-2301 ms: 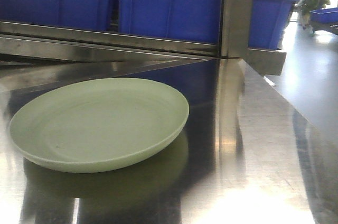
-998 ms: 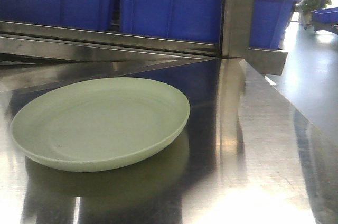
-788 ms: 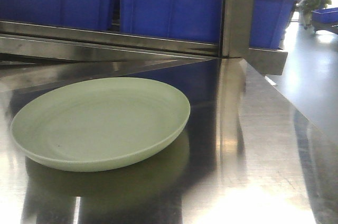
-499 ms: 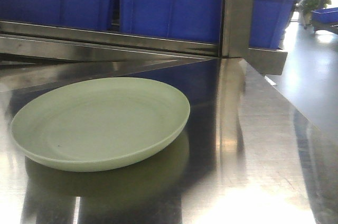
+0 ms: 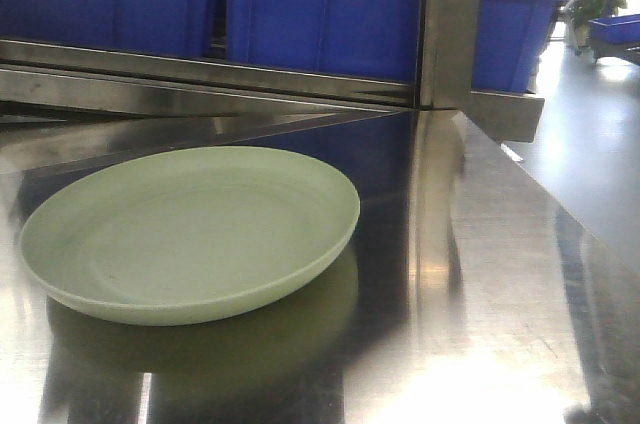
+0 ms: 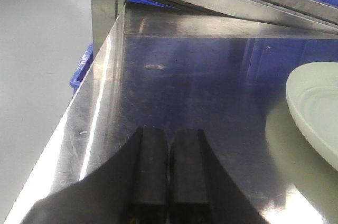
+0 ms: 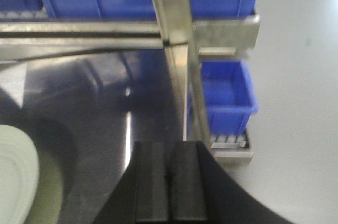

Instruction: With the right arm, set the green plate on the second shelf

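Observation:
The green plate (image 5: 190,234) lies flat on the steel tabletop (image 5: 480,274), left of centre, with nothing touching it. Its rim shows at the right edge of the left wrist view (image 6: 317,108) and at the lower left of the right wrist view (image 7: 16,182). My left gripper (image 6: 169,131) is shut and empty above the table, well left of the plate. My right gripper (image 7: 168,143) is shut and empty, to the right of the plate near the table's right side. A steel shelf (image 5: 200,69) runs behind the plate; whether it is the second shelf I cannot tell.
Blue bins (image 5: 320,14) stand along the shelf behind the plate. A steel upright post (image 5: 450,24) rises at the back right, seen also in the right wrist view (image 7: 171,7). The table's right edge (image 5: 570,234) drops to grey floor, with a blue bin (image 7: 227,94) lower down.
The plate has stayed in place. A faint dark blur has appeared at the bottom right corner of the front view.

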